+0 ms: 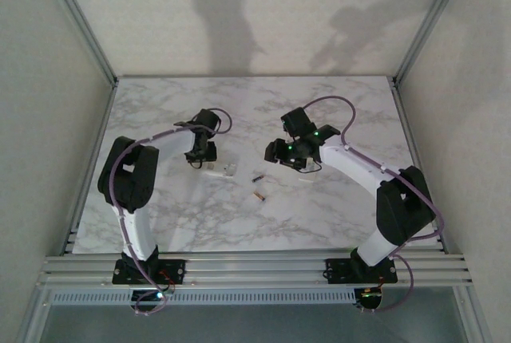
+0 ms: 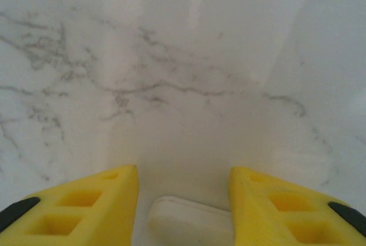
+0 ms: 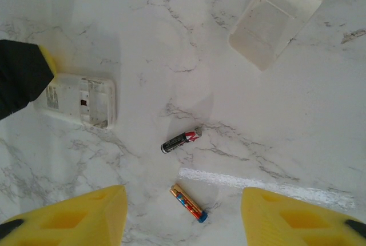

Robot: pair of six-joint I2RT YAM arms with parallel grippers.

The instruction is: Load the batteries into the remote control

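Left gripper (image 2: 183,171) astride remote (image 2: 191,223), grip cannot be told: remote may be skidded. Right gripper (image 3: 183,191) wide, empty: batteries (image 3: 181,141) may be rolled.

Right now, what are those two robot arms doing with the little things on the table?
They are getting ready to put batteries in a remote. The left pincer sits around one end of the white remote, whose battery slot looks open and empty. The right pincer hangs open above a dark battery and a coppery battery lying loose on the marble table. A white lid-like piece lies apart. No battery is picked up yet.
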